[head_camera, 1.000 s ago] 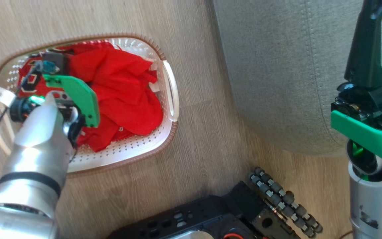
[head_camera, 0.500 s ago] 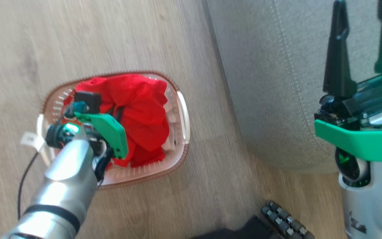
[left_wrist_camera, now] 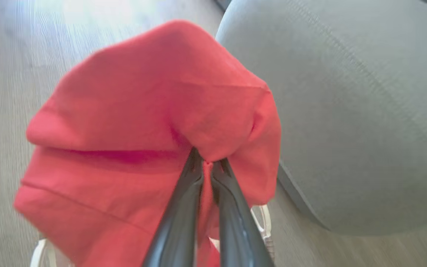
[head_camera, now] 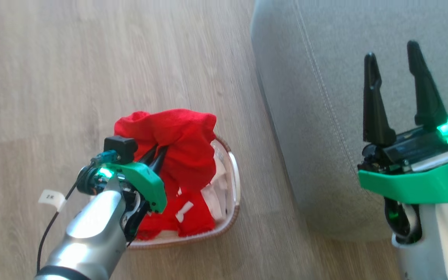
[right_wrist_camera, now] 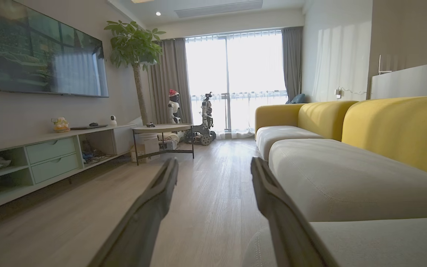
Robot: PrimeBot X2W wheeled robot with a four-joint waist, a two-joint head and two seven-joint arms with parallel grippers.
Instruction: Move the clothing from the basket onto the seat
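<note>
My left gripper (head_camera: 157,154) is shut on a plain red garment (head_camera: 179,134) of the clothing, which hangs bunched from the fingertips above the basket (head_camera: 235,182). In the left wrist view the two dark fingers (left_wrist_camera: 184,207) pinch a fold of the red garment (left_wrist_camera: 150,107). A second red piece with white trim (head_camera: 187,216) lies in the basket. The grey seat (head_camera: 325,85) lies to the right, with its rounded corner close to the basket. Over the seat's edge, my right gripper (head_camera: 391,50) stands open and holds nothing.
The basket stands on a pale wood floor (head_camera: 91,58). The right wrist view looks down the room along the grey seat (right_wrist_camera: 332,174) with yellow backrests (right_wrist_camera: 399,129), a low cabinet (right_wrist_camera: 46,155) under a wall screen, a round table (right_wrist_camera: 161,129) and a plant.
The camera has shifted, so the basket looks smaller and lower. My left gripper has lifted the red garment up out of the basket. The right gripper stays open.
</note>
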